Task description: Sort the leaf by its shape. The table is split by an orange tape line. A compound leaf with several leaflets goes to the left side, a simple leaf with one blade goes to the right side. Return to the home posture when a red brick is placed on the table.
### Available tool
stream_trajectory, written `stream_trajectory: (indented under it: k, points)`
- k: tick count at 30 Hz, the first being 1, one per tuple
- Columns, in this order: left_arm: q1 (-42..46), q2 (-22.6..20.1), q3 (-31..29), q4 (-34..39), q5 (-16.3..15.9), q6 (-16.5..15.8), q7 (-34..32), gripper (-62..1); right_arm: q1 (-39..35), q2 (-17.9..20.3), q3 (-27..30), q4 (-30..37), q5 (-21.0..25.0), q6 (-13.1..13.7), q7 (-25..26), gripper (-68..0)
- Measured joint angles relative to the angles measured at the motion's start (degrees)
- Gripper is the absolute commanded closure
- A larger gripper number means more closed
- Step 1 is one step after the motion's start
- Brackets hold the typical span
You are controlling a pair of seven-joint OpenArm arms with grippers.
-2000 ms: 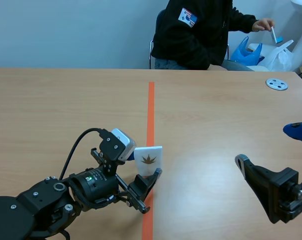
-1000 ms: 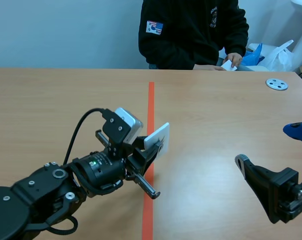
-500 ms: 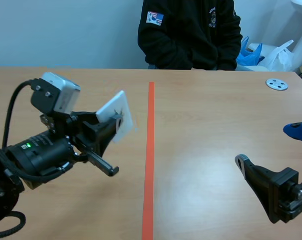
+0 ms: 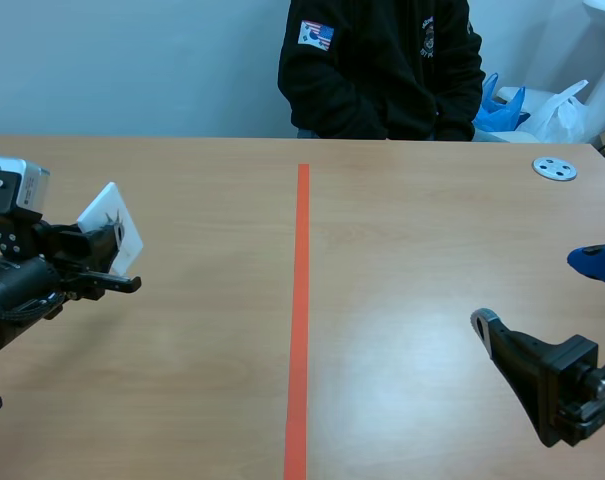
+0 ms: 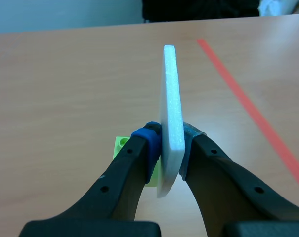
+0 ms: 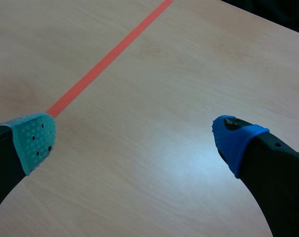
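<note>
My left claw (image 5: pixel 170 143) is clamped on the lower edge of a thin white foam card (image 5: pixel 171 113), pinching it from both faces. I hold it tilted above the wooden counter (image 4: pixel 202 380), well to the left of the orange tape line (image 4: pixel 300 300). The dark print on its face is too small to read. A small light-green block (image 5: pixel 120 144) lies on the counter under that claw. My right claw (image 6: pixel 139 136) gapes wide with nothing in it, low over the right side.

Black arms (image 4: pixel 552 385), white wrist camera box (image 4: pixel 4 187), thick fingers (image 6: pixel 275 168), teal and blue dotted pads (image 6: pixel 35 140)
</note>
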Motion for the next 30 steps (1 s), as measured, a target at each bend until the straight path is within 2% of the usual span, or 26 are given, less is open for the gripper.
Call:
stream_trajectory:
  k: [8, 14, 18, 23, 30]
  points:
    - [-9.9, 0.1, 0.0, -17.9, 0.2, 0.2, -4.7, -4.1, 0.0, 0.0, 0.0, 0.0, 0.0, 0.0, 0.0, -67.9]
    - [-15.6, 0.2, 0.0, -28.5, 0.2, 0.2, -8.1, -4.1, 0.0, 0.0, 0.0, 0.0, 0.0, 0.0, 0.0, -67.9]
    - [-16.6, 0.2, 0.0, -32.3, 0.2, 0.2, -10.4, -4.2, 0.0, 0.0, 0.0, 0.0, 0.0, 0.0, 0.0, -67.9]
    - [-16.6, 0.2, 0.2, -33.6, 0.2, 0.2, -10.6, -4.3, 0.0, 0.0, 0.0, 0.0, 0.0, 0.0, 0.0, -67.9]
    - [-16.5, 0.2, 0.3, -33.7, 0.2, 0.2, -10.4, -19.5, 0.0, 0.0, 0.0, 0.0, 0.0, 0.0, 0.0, -67.9]
